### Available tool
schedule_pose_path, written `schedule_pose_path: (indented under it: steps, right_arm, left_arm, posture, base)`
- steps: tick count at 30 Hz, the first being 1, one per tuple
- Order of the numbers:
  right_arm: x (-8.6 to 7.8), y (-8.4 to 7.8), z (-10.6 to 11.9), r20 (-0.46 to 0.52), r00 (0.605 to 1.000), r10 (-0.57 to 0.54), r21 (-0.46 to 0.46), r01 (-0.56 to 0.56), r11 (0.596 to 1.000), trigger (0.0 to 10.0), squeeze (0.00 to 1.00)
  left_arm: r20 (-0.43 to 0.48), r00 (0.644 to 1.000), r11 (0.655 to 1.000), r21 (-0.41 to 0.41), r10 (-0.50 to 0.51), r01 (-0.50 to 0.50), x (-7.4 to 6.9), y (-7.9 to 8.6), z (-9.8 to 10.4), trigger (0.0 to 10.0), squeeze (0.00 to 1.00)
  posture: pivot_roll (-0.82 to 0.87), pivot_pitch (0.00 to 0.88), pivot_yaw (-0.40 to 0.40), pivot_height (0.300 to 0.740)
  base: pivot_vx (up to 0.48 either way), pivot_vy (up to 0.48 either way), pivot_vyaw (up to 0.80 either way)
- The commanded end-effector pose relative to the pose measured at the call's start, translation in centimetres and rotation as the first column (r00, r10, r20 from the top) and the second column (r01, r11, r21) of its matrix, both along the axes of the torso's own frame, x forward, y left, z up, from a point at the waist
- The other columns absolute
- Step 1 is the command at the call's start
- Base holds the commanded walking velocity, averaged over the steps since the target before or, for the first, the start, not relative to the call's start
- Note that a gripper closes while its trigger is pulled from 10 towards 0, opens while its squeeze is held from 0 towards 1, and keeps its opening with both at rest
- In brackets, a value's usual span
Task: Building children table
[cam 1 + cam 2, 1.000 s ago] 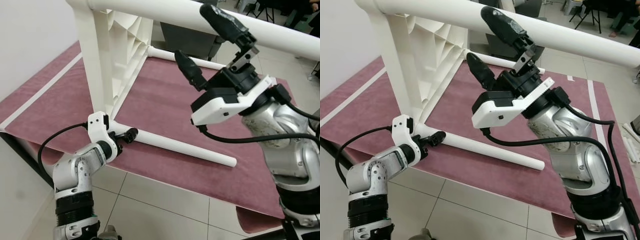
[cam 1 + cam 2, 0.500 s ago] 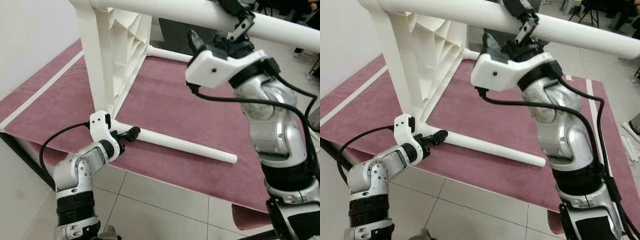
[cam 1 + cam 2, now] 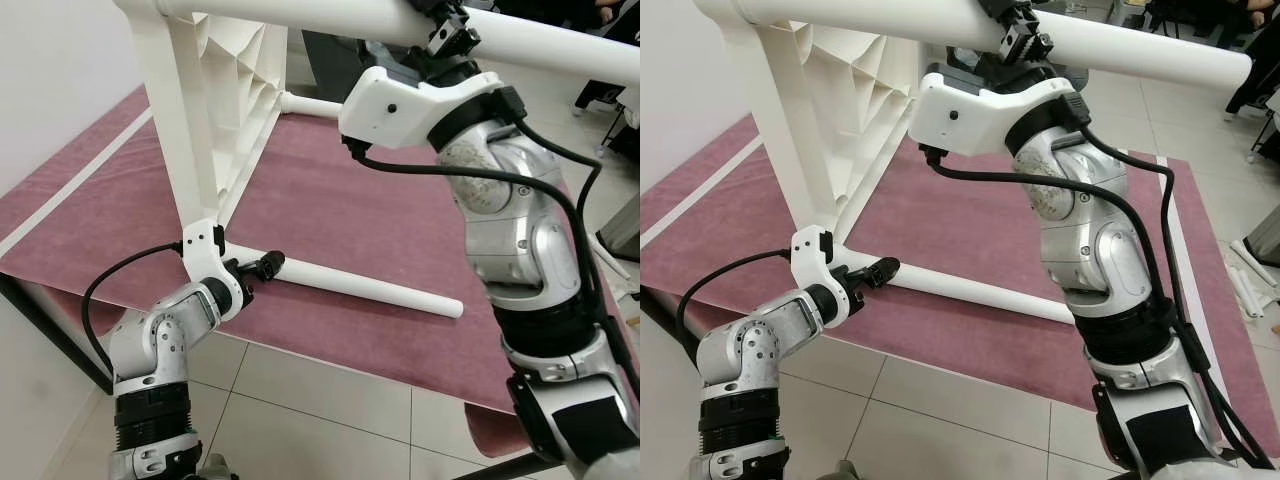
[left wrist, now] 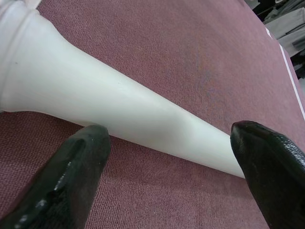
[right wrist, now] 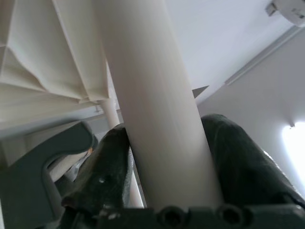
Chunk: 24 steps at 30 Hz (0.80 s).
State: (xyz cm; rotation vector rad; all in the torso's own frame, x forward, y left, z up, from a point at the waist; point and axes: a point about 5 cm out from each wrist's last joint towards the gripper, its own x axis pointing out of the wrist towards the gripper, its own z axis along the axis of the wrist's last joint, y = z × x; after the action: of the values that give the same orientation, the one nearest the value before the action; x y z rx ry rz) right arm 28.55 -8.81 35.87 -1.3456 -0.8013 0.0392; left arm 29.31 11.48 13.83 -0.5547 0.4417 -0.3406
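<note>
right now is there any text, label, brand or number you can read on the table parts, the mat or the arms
None: no readable text on the white table top, its legs, the maroon mat, or either arm.

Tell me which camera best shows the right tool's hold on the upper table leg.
The right wrist view: both black fingers press either side of the upper leg. The eye views show the right tool at that leg from outside, its contact partly hidden.
</note>
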Motion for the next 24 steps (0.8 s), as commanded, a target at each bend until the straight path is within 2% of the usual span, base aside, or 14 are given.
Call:
schedule_pose_path:
  steps: [1,7,14,15,16,17,19,21,22,24]
  right_arm:
    - [0.9,0.3,-1.1,-0.080,0.997,-0.024,-0.026,0.022,0.999,0.0,0.00]
    - [1.1,0.3,-1.0,-0.087,0.995,-0.043,-0.036,0.040,0.999,0.0,0.00]
    - [1.3,0.4,0.1,-0.044,0.998,-0.034,0.010,0.035,0.999,0.0,0.00]
    - [1.1,0.8,1.4,0.038,0.999,-0.003,0.076,0.000,0.997,0.0,0.00]
    - [1.1,0.8,1.4,0.038,0.999,-0.003,0.076,0.000,0.997,0.0,0.00]
    - [0.9,1.0,2.1,0.084,0.996,0.016,0.101,-0.025,0.995,0.0,0.00]
    - [0.9,1.0,2.1,0.084,0.996,0.016,0.101,-0.025,0.995,0.0,0.00]
    - [0.4,1.2,3.3,0.156,0.987,0.032,0.147,-0.055,0.988,0.0,0.00]
    - [0.4,1.2,3.3,0.156,0.987,0.032,0.147,-0.055,0.988,0.0,0.00]
    - [0.0,1.1,4.3,0.200,0.979,0.039,0.211,-0.082,0.974,0.0,0.00]
  left_arm:
    - [-0.052,0.998,0.997,-0.071,-0.029,0.026,-1.0,-2.0,-1.3,10.0,0.00]
    - [-0.053,0.998,0.997,-0.078,-0.030,0.026,-0.9,-2.1,-1.3,10.0,0.00]
    - [-0.061,0.997,0.993,-0.108,-0.049,0.042,-1.1,-2.4,-1.3,10.0,0.00]
    - [-0.055,0.997,0.989,-0.141,-0.061,0.052,-1.1,-2.7,-1.0,10.0,0.00]
    - [-0.055,0.997,0.989,-0.141,-0.061,0.052,-1.1,-2.7,-1.0,10.0,0.00]
    - [-0.048,0.997,0.986,-0.153,-0.067,0.058,-1.2,-2.7,-0.8,10.0,0.00]
    - [-0.048,0.997,0.986,-0.153,-0.067,0.058,-1.2,-2.7,-0.8,10.0,0.00]
    - [-0.033,0.996,0.981,-0.179,-0.082,0.075,-1.3,-2.9,-0.5,10.0,0.00]
    - [-0.033,0.996,0.981,-0.179,-0.082,0.075,-1.3,-2.9,-0.5,10.0,0.00]
    - [-0.015,0.997,0.973,-0.220,-0.079,0.074,-1.3,-2.9,-0.1,10.0,0.00]
  posture:
    - [0.07,0.000,-0.023,0.740]
    - [0.07,0.000,-0.020,0.740]
    - [0.06,0.000,-0.022,0.740]
    - [0.07,0.000,-0.025,0.740]
    - [0.07,0.000,-0.025,0.740]
    - [0.07,0.000,-0.026,0.740]
    - [0.07,0.000,-0.026,0.740]
    - [0.07,0.000,-0.027,0.740]
    - [0.07,0.000,-0.027,0.740]
    - [0.07,0.000,-0.029,0.740]
  base:
    - [0.000,0.000,0.00]
    - [0.000,0.000,0.00]
    - [0.000,0.000,0.00]
    - [0.000,0.000,0.00]
    - [0.000,0.000,0.00]
    - [0.000,0.000,0.00]
    - [0.000,0.000,0.00]
    - [0.000,0.000,0.00]
    - [0.000,0.000,0.00]
    - [0.000,0.000,0.00]
